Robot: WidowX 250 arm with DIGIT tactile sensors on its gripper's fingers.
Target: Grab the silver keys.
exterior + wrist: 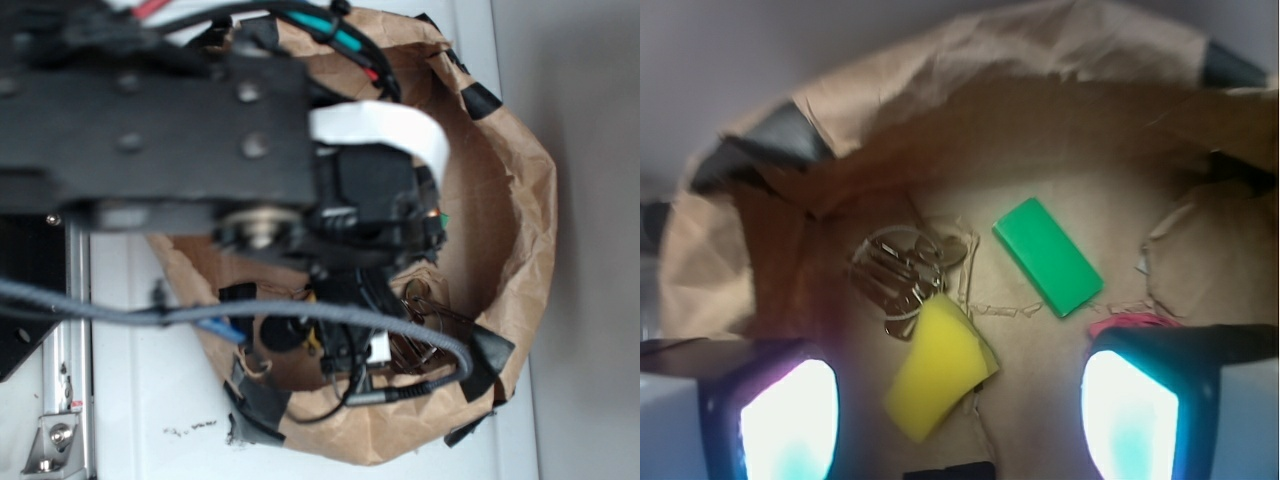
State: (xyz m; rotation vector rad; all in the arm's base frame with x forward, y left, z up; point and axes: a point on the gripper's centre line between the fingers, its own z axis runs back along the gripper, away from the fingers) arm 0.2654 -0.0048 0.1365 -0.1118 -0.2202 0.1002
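In the exterior view the black arm (150, 110) fills the upper left and hides most of the brown paper bag (520, 210) beneath it; the bag's rolled rim, patched with black tape, rests on the white surface (150, 400). Cables cross the bag's opening, and the hand (345, 350) is lost among dark parts and wires there, so its fingers cannot be made out from this side. Much of the bunch of silver keys (425, 315) shows, near the bag's wall just beside the hand; the other contents are mostly covered.

The wrist view looks down onto the bag floor (1060, 180), blurred at its edges. The hand (960, 410) has its two fingers (790, 420) spread wide apart at the bottom corners, glowing, with the yellow sponge on the floor between them. The green block (1048, 255) lies tilted near the middle of the floor. The yellow sponge (938, 365) sits between the fingers, toward the left one. The silver keys (905, 270) lie just beyond the sponge, touching its far edge, apart from both fingers; single keys are hard to tell apart.
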